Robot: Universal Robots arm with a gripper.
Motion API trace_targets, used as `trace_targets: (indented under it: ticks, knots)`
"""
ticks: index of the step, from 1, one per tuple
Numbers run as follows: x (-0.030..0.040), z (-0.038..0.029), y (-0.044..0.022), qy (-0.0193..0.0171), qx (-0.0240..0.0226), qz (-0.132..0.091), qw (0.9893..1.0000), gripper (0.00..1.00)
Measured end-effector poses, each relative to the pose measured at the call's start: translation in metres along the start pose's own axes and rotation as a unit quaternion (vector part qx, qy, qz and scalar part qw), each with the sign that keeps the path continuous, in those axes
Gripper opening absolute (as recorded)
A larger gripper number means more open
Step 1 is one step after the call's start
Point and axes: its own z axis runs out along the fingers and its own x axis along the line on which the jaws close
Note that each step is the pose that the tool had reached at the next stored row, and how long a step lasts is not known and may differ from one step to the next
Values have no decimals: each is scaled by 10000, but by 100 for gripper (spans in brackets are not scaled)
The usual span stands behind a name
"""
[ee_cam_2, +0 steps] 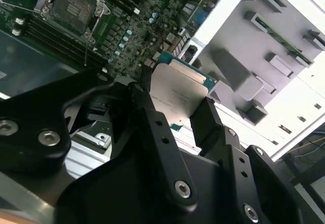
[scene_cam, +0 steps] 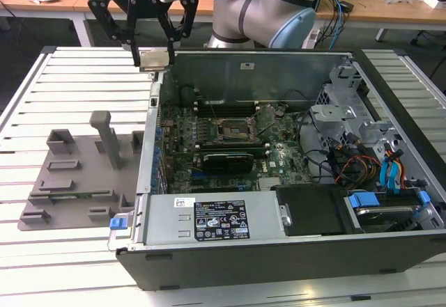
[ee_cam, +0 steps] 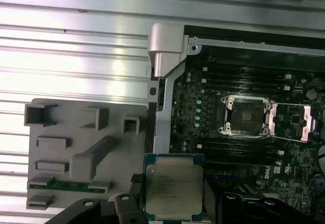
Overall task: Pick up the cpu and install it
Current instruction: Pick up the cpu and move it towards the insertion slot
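My gripper (scene_cam: 154, 60) is shut on the cpu (scene_cam: 155, 58), a small square chip with a pale silver top and a green rim. It hangs in the air over the back corner of the open computer case (scene_cam: 279, 258), at the exterior view's left. In both wrist views the cpu (ee_cam_2: 177, 94) (ee_cam: 172, 186) sits clamped between the black fingers (ee_cam_2: 152, 127). The square socket (scene_cam: 233, 131) (ee_cam: 247, 116) (ee_cam_2: 71, 5) on the motherboard stands open, its load plate (scene_cam: 265, 117) lifted, and lies apart from the cpu.
A grey fixture tray (scene_cam: 77, 175) (ee_cam: 76, 153) rests on the slatted table beside the case. Inside the case are a long black graphics card (scene_cam: 226, 161), a power supply (scene_cam: 209, 220), and drive bays with cables (scene_cam: 376, 161). The case wall (scene_cam: 150, 133) stands between tray and motherboard.
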Motion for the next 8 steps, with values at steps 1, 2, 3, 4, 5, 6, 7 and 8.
trace_targets:
  ticks: [1, 2, 3, 4, 5, 6, 7, 8]
  knots:
    - [-16, 11, -1, 1, 0, 29, 10000, 55]
    - [-35, 28, -1, 4, 2, 92, 10000, 55]
    - [-64, 41, -1, 6, 2, 123, 9999, 55]
    - [-109, 47, 2, 6, 2, 128, 9999, 55]
    - [-150, 51, 7, 7, 2, 128, 9999, 55]
    - [-183, 55, 12, 7, 2, 128, 9999, 55]
    - [-226, 59, 17, 8, 2, 127, 9999, 55]
    - [-252, 63, 20, 8, 2, 127, 9999, 55]
